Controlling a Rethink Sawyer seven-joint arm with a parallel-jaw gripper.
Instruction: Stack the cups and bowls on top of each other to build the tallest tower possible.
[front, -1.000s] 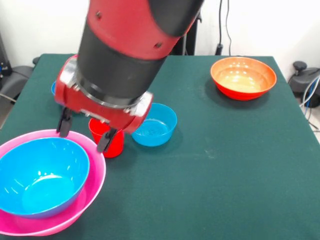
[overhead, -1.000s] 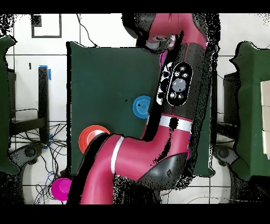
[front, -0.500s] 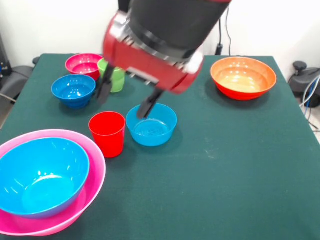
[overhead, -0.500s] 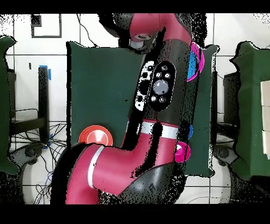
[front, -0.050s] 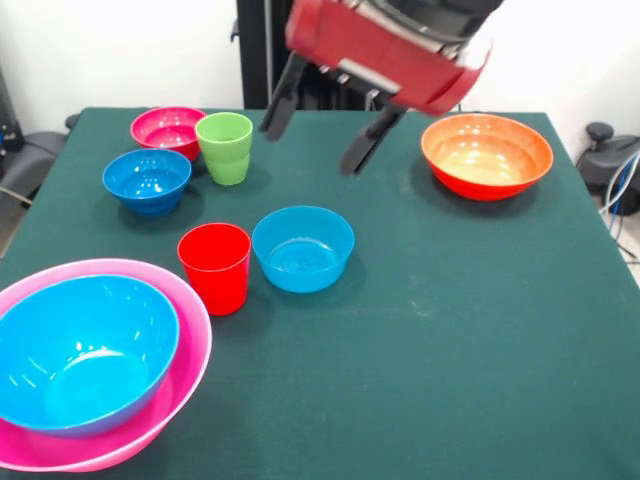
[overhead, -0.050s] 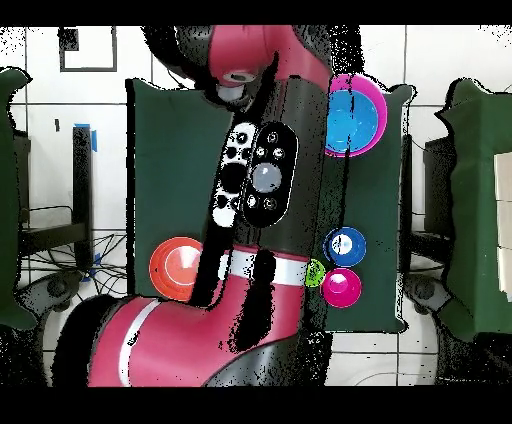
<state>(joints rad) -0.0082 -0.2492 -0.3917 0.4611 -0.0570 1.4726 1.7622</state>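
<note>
Jaws spread and empty, gripper (front, -0.050s: 316, 128) risen off red cup (front, -0.050s: 215, 266)

You get bright, even light from above in the front view. The large light blue bowl (front, -0.050s: 85, 350) carries white glare spots on its inner floor, and the orange bowl (front, -0.050s: 487, 154) throws a soft shadow onto the green table (front, -0.050s: 470, 330). The gripper (front, -0.050s: 320, 125) is slightly motion-blurred. From overhead, the arm (overhead, -0.050s: 255, 190) looks distorted, swollen and stretched.
</note>
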